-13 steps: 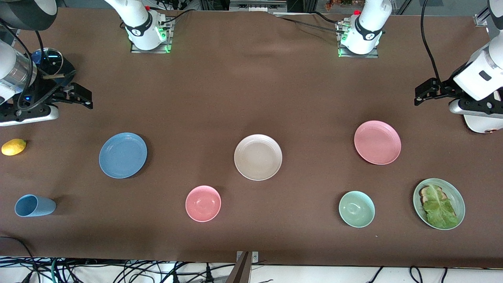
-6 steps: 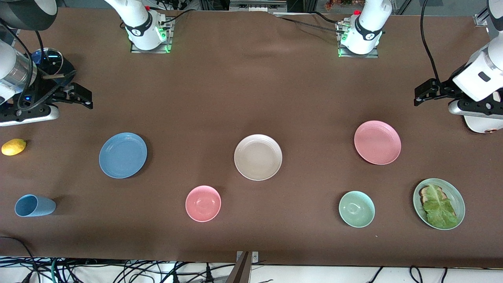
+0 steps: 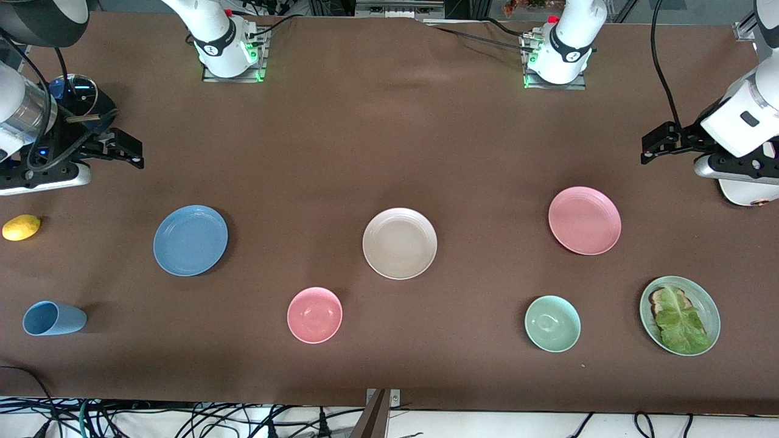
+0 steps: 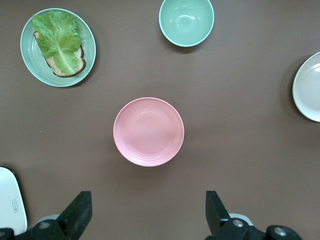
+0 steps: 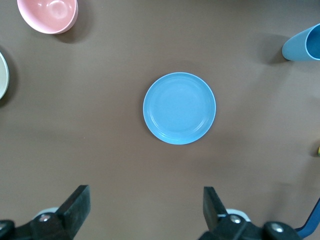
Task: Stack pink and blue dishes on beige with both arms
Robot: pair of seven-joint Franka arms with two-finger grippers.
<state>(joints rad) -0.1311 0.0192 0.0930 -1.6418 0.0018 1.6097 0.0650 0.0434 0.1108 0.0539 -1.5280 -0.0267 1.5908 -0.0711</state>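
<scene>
Here, both claws hang spread and empty: the left claw (image 4: 145, 215) over bare worktop (image 3: 389, 152) beside the pink plate (image 3: 584, 220), the right claw (image 5: 145, 212) likewise beside the blue plate (image 3: 190, 240). The beige plate (image 3: 400, 243) lies between them. The plates look light, rigid and slick; a rim pinch seems best. A pink bowl (image 3: 314, 315), green bowl (image 3: 552, 323), lettuce plate (image 3: 680, 315), cup (image 3: 53, 318) and lemon (image 3: 21, 227) sit clear of the routes.

- From high up we look down on the whole brown cloth table (image 3: 389, 152).
- The left wrist camera looks straight down on the flat round pink plate (image 4: 148, 131).
- The right wrist camera looks down on the flat round blue plate (image 5: 179, 108).
- We see both plates from the front too.
</scene>
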